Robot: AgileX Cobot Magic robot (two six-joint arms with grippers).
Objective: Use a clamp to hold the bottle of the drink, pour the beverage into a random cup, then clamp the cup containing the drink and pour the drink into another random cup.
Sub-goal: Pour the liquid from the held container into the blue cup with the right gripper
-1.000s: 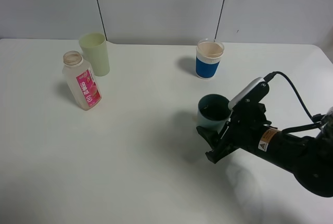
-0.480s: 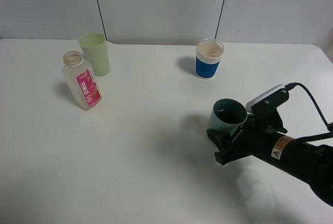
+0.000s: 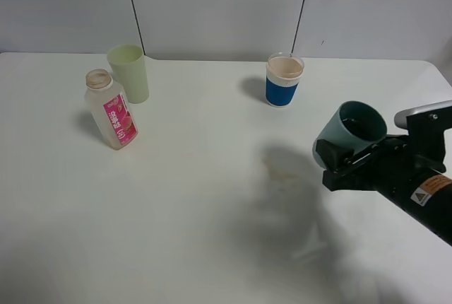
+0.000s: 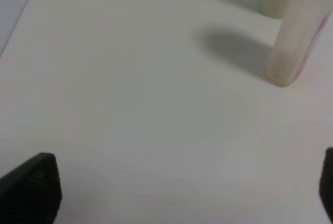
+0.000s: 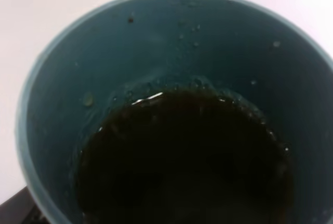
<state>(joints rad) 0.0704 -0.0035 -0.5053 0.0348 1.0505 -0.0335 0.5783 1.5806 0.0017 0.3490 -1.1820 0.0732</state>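
though its fingertips are mostly hidden, the right tool point(image 3: 337, 164) pinches the teal cup point(image 3: 347, 133)

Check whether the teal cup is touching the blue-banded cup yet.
Apart. The exterior high view shows bare table between the teal cup and the blue-banded cup.

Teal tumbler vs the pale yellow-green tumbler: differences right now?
1. The teal straight-sided plastic tumbler is off the white table, tilted, held in the fingers of the right gripper. The pale yellow-green plastic tumbler stands upright on the table at rear left.
2. The teal one holds dark brown liquid; no dark liquid shows in the yellow-green one.
Shared: plain, straight-sided, open-topped.
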